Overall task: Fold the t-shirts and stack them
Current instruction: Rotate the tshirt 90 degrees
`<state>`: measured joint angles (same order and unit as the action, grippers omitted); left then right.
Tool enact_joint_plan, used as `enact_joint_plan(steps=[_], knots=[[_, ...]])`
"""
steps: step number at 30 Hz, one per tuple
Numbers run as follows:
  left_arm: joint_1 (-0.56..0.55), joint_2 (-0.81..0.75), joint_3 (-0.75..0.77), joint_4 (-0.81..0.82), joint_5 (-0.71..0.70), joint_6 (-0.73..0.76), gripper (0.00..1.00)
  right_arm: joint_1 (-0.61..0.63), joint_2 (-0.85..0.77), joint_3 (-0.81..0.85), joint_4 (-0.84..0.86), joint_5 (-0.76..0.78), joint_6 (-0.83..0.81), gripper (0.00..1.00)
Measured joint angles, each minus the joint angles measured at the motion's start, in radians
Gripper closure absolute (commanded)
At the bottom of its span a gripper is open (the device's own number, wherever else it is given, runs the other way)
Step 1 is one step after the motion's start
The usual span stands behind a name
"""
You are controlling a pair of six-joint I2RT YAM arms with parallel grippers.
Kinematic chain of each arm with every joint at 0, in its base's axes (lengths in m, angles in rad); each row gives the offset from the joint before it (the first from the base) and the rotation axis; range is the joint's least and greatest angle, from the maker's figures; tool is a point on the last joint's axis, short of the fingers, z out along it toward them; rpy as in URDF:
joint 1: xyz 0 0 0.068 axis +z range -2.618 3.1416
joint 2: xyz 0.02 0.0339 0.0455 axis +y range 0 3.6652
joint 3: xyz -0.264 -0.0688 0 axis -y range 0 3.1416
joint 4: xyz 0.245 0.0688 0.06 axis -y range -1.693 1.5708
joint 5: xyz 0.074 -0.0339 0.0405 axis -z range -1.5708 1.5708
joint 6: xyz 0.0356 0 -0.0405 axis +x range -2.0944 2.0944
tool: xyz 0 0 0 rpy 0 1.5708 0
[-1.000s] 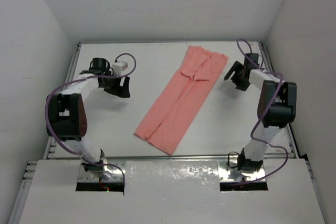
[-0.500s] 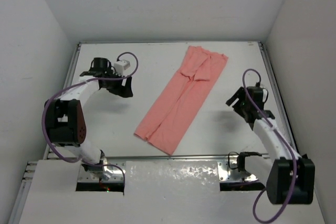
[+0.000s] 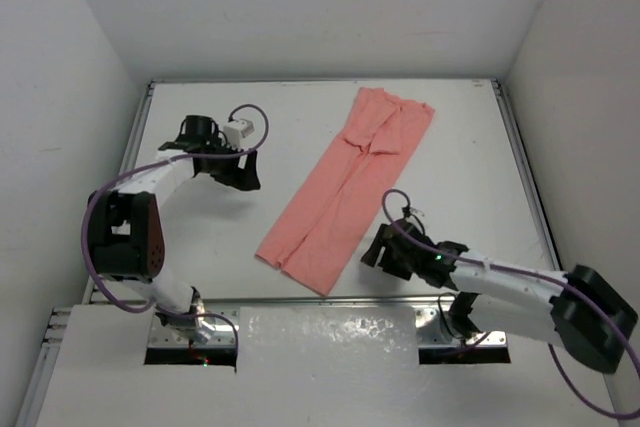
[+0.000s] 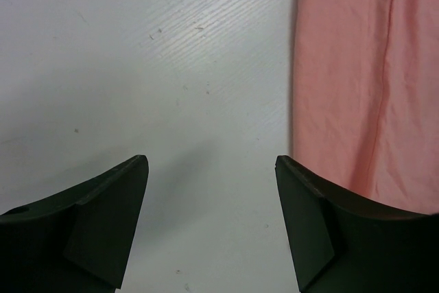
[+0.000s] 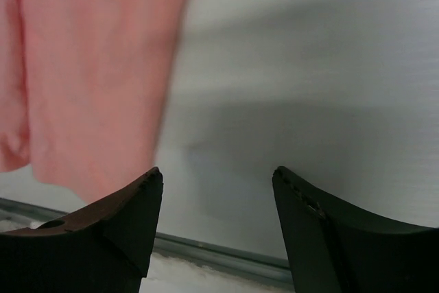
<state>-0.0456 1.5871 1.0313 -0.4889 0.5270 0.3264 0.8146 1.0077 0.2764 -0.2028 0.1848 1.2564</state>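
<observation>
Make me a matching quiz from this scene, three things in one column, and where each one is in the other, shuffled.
1. t-shirt
2. left gripper
3. right gripper

A. open, beside the t-shirt's near end, close to the table's front edge
B. open, over bare table on the t-shirt's left side
C. lying flat as a long diagonal strip

Pairs: 1-C, 2-B, 3-A

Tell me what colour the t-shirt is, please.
The t-shirt is plain salmon pink; top external view shows it best.
</observation>
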Motion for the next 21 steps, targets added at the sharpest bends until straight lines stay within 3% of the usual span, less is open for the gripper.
enact_joint_plan(steps=[5,10,14,18,21], knots=[[-0.012,-0.038,-0.013,0.0,0.002,-0.015,0.27,0.159,0.236,0.093,0.167,0.002,0.103,0.36],[-0.013,-0.102,-0.018,0.006,-0.005,-0.018,0.27,0.19,0.391,0.15,0.306,-0.047,0.167,0.48],[-0.013,-0.134,-0.03,0.011,-0.013,-0.018,0.28,0.19,0.446,0.147,0.385,-0.088,0.207,0.67],[-0.013,-0.154,-0.046,0.004,-0.009,-0.013,0.33,0.188,0.398,0.05,0.437,-0.087,0.257,0.94],[-0.015,-0.168,-0.052,-0.012,0.019,0.026,0.39,0.171,0.386,0.035,0.441,-0.098,0.257,1.0]])
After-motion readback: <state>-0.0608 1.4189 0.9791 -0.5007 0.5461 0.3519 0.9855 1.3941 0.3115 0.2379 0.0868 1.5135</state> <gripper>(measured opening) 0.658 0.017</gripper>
